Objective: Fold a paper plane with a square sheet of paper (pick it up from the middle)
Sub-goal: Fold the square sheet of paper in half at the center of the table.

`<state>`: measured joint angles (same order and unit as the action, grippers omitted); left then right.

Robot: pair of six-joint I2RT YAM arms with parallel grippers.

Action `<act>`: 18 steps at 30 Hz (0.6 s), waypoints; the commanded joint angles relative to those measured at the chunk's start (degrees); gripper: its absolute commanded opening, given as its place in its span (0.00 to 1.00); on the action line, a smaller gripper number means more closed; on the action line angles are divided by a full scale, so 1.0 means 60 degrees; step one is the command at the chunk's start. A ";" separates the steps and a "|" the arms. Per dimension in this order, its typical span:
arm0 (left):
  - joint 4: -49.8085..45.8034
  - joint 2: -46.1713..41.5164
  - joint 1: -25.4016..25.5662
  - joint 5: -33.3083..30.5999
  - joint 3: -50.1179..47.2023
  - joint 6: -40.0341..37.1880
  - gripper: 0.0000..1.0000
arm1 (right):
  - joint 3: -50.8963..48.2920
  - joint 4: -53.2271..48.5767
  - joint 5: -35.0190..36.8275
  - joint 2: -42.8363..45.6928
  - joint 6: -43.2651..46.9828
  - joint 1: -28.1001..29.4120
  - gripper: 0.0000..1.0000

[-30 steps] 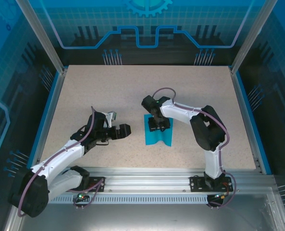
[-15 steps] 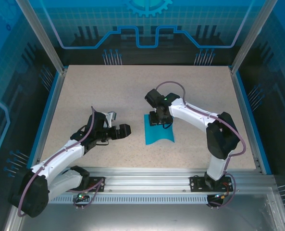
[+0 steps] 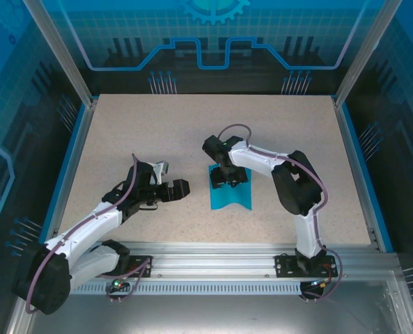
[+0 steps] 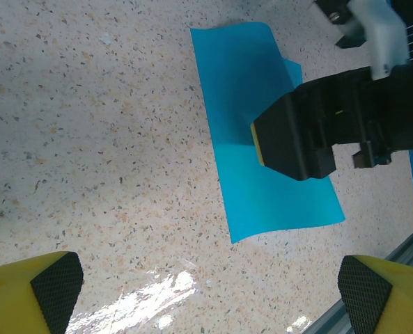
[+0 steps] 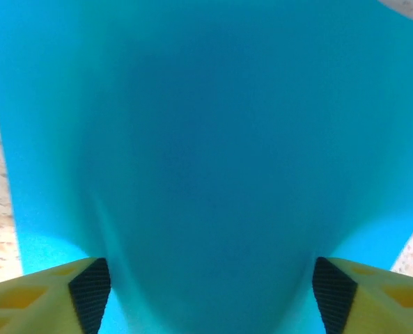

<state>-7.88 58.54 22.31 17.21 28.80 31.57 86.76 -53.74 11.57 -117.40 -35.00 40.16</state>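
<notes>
We see the square sheet of paper lying on the speckled table, a little right of the middle and in the near half, its long sides running from near to far. It does not lie quite flat: its near edge curves, and from the left wrist camera the sheet shows a change of shade across it where the arm stands, with a second corner peeking out along one edge at the far end. The right gripper is down over the far part of the sheet, pointing at it from above. In its own camera the right gripper has its fingers spread wide, released, with the teal sheet spanning the space between and beyond them; we cannot tell whether the black pads touch the paper. The left gripper hovers to the left of the sheet, near but apart from it, pointing right towards it. From its wrist camera the left gripper is likewise spread wide, and nothing sits between its fingers, which are over bare table.
</notes>
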 commanded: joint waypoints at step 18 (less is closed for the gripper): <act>-0.0331 -0.0001 0.0092 -0.0129 0.0327 0.0080 0.98 | -0.0584 0.0191 -0.0426 0.2006 -0.0040 0.0163 0.29</act>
<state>-8.73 58.54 22.31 17.19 28.80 31.57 85.03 -53.74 11.29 -109.19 -34.87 40.93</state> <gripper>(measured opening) 0.986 0.291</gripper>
